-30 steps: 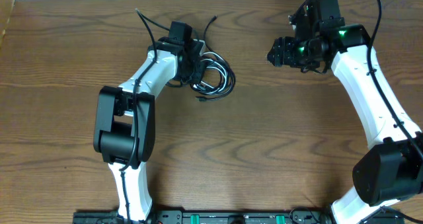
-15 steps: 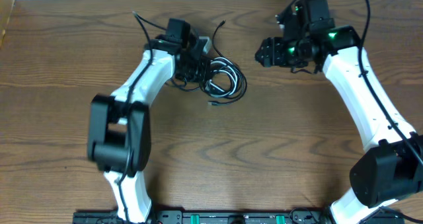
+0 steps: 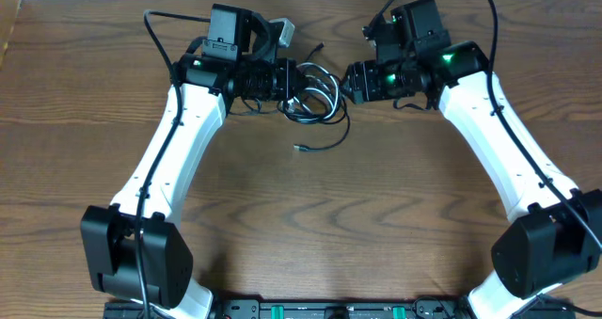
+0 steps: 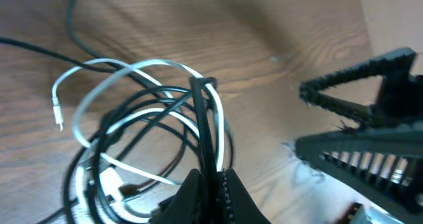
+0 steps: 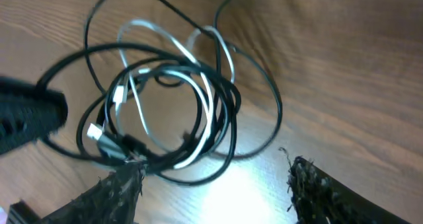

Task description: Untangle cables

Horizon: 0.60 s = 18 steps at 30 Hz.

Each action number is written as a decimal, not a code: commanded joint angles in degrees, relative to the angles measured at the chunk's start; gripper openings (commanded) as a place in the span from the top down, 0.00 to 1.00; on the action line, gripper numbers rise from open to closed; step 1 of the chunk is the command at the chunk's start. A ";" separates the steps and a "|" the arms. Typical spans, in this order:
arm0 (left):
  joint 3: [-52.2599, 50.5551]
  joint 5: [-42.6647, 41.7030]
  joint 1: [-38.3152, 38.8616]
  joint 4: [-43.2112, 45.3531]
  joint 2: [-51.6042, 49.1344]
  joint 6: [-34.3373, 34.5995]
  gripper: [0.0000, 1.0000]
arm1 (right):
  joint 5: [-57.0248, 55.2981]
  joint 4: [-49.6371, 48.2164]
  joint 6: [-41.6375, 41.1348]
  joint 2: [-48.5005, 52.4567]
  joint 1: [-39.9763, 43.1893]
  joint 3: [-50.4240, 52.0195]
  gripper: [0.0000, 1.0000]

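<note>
Black and white cables (image 3: pixel 318 104): tangled, upper centre.
Left gripper (image 4: pixel 203 95): pinched tight on cables.
Right gripper (image 5: pixel 215 184): jaws spread, empty.

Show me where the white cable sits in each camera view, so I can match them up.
Overhead: white cable lies in the coil at top centre, between the two arms' ends.
Left wrist: white cable makes wide pale loops across the left and centre.
Right wrist: white cable loops through the upper middle.
Shared landmark: the black cable, coiled through it in all three views.
</note>
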<state>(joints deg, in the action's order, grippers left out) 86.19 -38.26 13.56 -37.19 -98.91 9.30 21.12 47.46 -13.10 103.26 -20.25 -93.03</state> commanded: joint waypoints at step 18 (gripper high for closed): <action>1.11 -6.03 0.02 5.99 5.38 4.44 0.92 | -10.29 -4.74 -23.02 19.45 -0.35 0.15 0.48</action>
<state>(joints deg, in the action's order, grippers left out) 86.17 -42.33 13.65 -34.15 -98.80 12.38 16.03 41.93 -30.00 119.46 -21.96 -93.03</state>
